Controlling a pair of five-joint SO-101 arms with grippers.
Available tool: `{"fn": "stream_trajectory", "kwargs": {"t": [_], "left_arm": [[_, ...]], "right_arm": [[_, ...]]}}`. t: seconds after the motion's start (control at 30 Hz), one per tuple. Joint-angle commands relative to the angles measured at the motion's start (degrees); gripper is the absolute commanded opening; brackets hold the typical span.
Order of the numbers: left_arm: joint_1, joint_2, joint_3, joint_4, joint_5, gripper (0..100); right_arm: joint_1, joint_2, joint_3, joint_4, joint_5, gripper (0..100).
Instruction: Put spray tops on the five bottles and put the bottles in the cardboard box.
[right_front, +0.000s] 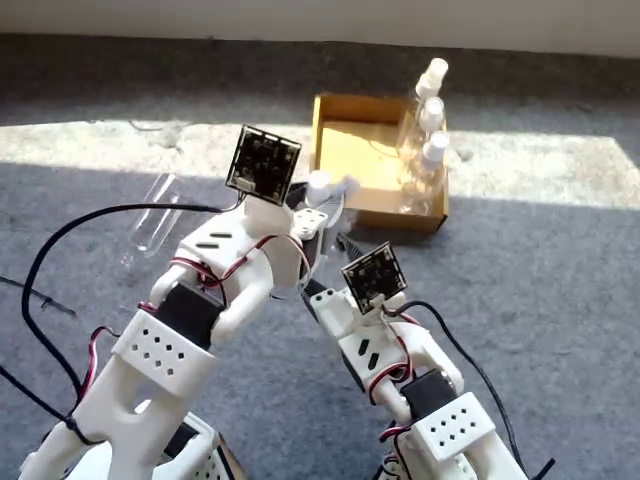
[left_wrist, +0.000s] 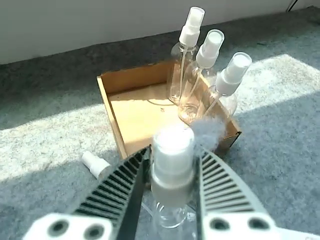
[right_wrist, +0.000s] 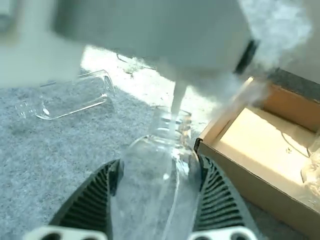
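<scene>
Three capped bottles (right_front: 425, 130) stand in the cardboard box (right_front: 330, 140), toward the counter's far edge. Left fingers (left_wrist: 125, 185) clamp a spray top (left_wrist: 172, 150), its tube entering the fourth bottle (right_wrist: 155, 190), which the right fingers (right_wrist: 95, 200) grip just beside the box. The fifth bottle (right_front: 155, 215) lies bare toward the far-left corner, and a spare top (left_wrist: 95, 163) lies near the box. Judged three-fifths done. Half the box floor stays open, and the arms crowd each other.

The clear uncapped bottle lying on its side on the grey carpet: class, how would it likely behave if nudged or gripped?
The clear uncapped bottle is round and lies on its side, so it would probably roll when nudged, though the grey carpet may slow it. It looks empty, so likely light. Its smooth wall may be slippery.
</scene>
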Motion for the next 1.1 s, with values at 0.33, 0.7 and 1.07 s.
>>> {"fn": "stream_trajectory", "kwargs": {"t": [0.33, 0.7, 1.07], "left_arm": [[1.2, -11.8, 7.8, 0.3, -0.1, 14], [-1.8, -27.3, 7.7, 0.2, -0.1, 20], [-15.5, -27.1, 8.2, -2.5, -0.1, 20]], "right_arm": [[0.9, -0.7, -2.9, -1.5, -0.4, 0.5], [1.0, -0.7, 1.8, -10.5, 0.5, 0.5], [1.0, -0.7, 4.5, -15.4, 5.8, 0.5]]}}
